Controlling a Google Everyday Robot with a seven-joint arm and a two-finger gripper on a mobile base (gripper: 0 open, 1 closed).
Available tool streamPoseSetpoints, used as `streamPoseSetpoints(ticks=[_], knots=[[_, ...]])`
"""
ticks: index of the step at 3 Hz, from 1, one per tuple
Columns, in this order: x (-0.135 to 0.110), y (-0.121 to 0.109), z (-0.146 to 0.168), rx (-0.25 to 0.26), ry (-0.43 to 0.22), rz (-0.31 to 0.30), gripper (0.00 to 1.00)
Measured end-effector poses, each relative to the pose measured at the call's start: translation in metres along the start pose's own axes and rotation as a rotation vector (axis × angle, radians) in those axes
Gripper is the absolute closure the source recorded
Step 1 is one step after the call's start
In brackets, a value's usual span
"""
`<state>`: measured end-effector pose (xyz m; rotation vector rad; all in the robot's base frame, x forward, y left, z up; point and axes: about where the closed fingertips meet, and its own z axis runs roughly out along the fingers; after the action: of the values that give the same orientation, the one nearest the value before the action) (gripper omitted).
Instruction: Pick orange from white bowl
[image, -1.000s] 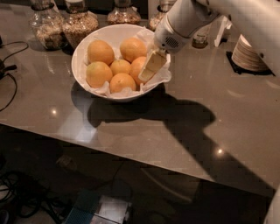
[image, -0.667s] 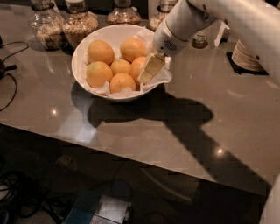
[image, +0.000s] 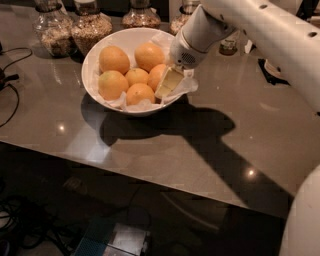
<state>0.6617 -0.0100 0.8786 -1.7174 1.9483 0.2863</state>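
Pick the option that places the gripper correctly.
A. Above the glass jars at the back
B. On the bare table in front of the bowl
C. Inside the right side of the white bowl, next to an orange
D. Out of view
C: the gripper reaches down inside the right side of the white bowl, right beside the rightmost orange.

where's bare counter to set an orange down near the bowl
The counter is bare in front of the white bowl, out to its near edge, and right of the bowl beneath the arm. Crowded: glass jars line the back, and the gripper sits inside the bowl's right rim beside the oranges.
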Motion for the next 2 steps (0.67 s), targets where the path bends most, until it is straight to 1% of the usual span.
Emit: streamPoseSetpoints(ticks=[1,2], knots=[[-0.0009,-0.0064,0.0083,0.02,0.021,-0.035,0.28],[0.0004,-0.0067,0.0069,0.02,0.021,-0.035,0.47]])
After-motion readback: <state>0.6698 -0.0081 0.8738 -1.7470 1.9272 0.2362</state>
